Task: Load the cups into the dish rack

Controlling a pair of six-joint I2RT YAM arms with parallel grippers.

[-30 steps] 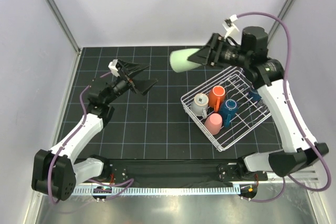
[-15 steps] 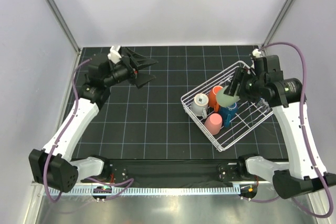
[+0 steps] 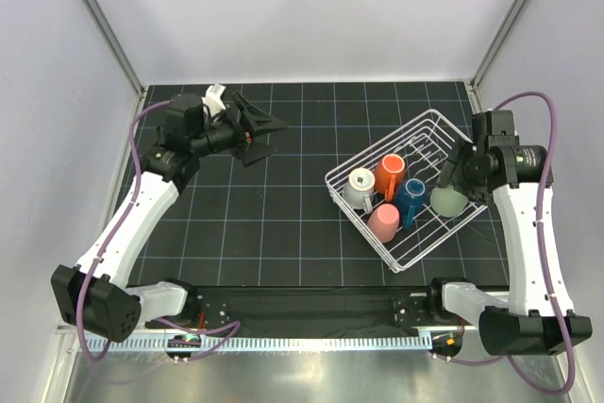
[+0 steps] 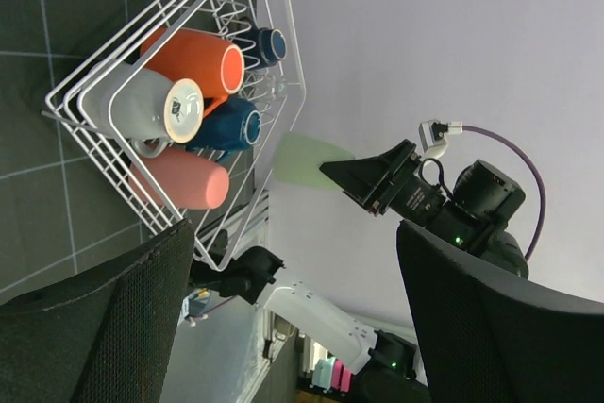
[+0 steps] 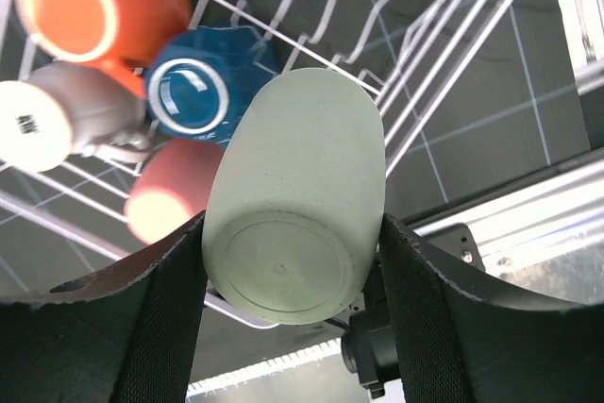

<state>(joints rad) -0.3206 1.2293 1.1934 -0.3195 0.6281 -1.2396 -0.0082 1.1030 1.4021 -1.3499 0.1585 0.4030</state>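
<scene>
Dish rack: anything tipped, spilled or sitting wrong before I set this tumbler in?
Nothing spilled or broken. The dish rack sits skewed to the grid of the mat, and the white cup, orange mug, blue mug and pink cup lean at mixed angles. The right gripper holds the pale green tumbler over the rack's right side.

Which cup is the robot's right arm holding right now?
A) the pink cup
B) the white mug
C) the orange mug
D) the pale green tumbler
D: in the right wrist view the right gripper has a finger on each side of the pale green tumbler, its base facing the camera, with the wires of the dish rack behind it.
</scene>
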